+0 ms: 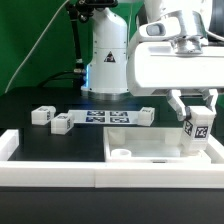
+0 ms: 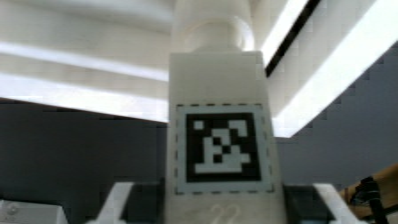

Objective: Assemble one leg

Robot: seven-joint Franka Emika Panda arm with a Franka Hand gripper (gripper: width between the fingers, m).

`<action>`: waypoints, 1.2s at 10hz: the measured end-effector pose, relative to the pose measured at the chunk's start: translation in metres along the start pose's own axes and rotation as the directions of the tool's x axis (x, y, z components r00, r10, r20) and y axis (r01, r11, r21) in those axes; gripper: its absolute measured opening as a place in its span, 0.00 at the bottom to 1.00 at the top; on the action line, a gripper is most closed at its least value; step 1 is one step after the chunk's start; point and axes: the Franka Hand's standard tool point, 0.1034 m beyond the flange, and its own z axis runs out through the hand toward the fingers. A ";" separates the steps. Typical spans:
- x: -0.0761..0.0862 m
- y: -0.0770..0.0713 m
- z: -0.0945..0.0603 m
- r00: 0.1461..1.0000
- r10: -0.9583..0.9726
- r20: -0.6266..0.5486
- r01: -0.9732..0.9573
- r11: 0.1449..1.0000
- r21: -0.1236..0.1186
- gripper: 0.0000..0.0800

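Observation:
A white square-section leg (image 1: 195,133) with a black-and-white tag stands upright in the far right part of the large white tray-like piece (image 1: 140,148). My gripper (image 1: 196,117) comes down from above with a finger on either side of the leg's upper end and is shut on it. In the wrist view the leg (image 2: 222,120) fills the middle, its round peg end pointing at the white piece (image 2: 71,80). The fingers (image 2: 125,203) flank it at my gripper (image 2: 222,208). The leg's lower end shows at the tray's corner.
Three more legs lie on the black table: two at the exterior view's left (image 1: 42,115) (image 1: 62,123) and one further right (image 1: 143,117). The marker board (image 1: 103,118) lies between them. A white rail (image 1: 50,170) edges the table front. The robot base (image 1: 107,60) stands behind.

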 end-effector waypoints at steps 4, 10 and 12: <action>-0.004 -0.001 0.002 1.000 0.000 0.022 0.000 1.000 0.008 0.70; -0.005 -0.001 0.002 1.000 0.000 0.024 0.000 1.000 0.008 0.81; -0.003 0.002 -0.001 0.999 -0.004 0.042 0.004 1.000 0.011 0.81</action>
